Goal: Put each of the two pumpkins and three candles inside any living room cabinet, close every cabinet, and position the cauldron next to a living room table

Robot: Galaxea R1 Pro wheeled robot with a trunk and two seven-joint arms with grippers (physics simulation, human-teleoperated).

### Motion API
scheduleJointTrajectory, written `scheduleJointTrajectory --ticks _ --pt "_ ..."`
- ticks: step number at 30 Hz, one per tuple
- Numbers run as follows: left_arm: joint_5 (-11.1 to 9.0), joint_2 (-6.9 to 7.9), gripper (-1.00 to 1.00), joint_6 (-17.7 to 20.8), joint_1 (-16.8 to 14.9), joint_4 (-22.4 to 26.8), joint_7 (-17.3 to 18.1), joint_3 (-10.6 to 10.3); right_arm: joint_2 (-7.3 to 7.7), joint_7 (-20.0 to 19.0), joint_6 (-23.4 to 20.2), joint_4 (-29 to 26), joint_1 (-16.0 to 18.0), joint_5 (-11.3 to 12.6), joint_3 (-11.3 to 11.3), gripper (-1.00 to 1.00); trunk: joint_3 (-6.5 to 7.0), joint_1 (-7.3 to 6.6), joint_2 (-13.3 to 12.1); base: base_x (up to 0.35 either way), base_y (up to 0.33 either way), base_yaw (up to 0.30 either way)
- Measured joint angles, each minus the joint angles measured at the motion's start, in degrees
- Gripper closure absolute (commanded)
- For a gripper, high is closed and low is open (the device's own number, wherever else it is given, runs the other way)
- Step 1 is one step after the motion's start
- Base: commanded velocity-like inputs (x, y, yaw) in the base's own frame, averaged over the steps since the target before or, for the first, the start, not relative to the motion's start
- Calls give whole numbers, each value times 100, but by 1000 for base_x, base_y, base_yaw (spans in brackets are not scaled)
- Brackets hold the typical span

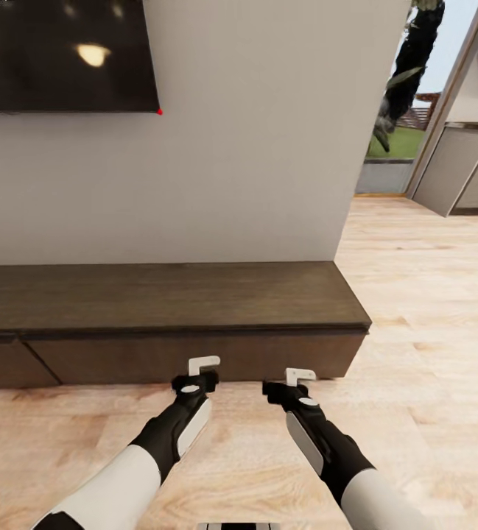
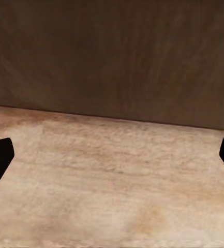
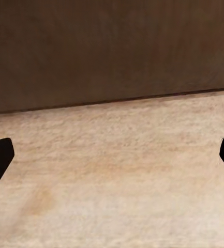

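Note:
The low dark-brown cabinet (image 1: 165,298) runs along the white wall straight ahead, and its wide drawer front (image 1: 194,357) is closed. My left gripper (image 1: 204,366) and right gripper (image 1: 300,377) hang side by side just in front of that drawer front, low over the floor. Both are open with nothing between their fingers. In the left wrist view the cabinet front (image 2: 112,57) stands close beyond the open left gripper (image 2: 112,155). The right wrist view has the same brown panel (image 3: 112,46) past the open right gripper (image 3: 112,157). Pumpkins, candles, cauldron and table are out of view.
A dark television (image 1: 62,51) hangs on the wall above the cabinet. Light wooden floor (image 1: 430,309) stretches past the cabinet's right end toward a glass opening (image 1: 397,110) and grey kitchen units (image 1: 463,173) at the far right.

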State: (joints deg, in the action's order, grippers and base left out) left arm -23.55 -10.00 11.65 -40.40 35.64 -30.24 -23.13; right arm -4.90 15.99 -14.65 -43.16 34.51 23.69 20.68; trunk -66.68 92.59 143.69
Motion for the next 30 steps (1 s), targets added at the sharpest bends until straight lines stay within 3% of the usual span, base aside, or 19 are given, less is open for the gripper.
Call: scheduleJointTrajectory --ticks 3,5,9,12,15,23,30 --pt "-19 0 -100 1052 0 509 -2 422 6 12 -695 -284 0 -6 -180 -100 0 0 0 -19 0 0" --pt "-15 0 -100 1695 0 793 -4 596 5 16 -1189 -448 1 -6 -412 -100 22 -4 -1 -5 0 0" --pt "-20 0 -100 2111 0 950 -11 778 4 23 -1669 -528 0 -11 -660 -100 110 -14 -6 -1 0 0" --pt "-44 0 -100 2612 0 982 -10 1263 -25 73 -1853 -544 0 -25 -718 -100 176 -21 -10 0 0 0" --pt "-51 0 -100 2847 0 996 -10 1560 -50 312 -2022 -638 0 -33 -727 -100 243 -29 -14 0 0 0" --pt "-51 0 -100 3378 -8 1000 5 1651 -75 560 -2662 -795 0 -28 -719 -100 420 -50 -25 -3 0 0" --pt "-49 0 -100 3455 -9 1001 14 1652 -71 592 -3172 -967 0 3 -750 -100 575 -65 -35 -232 0 0"
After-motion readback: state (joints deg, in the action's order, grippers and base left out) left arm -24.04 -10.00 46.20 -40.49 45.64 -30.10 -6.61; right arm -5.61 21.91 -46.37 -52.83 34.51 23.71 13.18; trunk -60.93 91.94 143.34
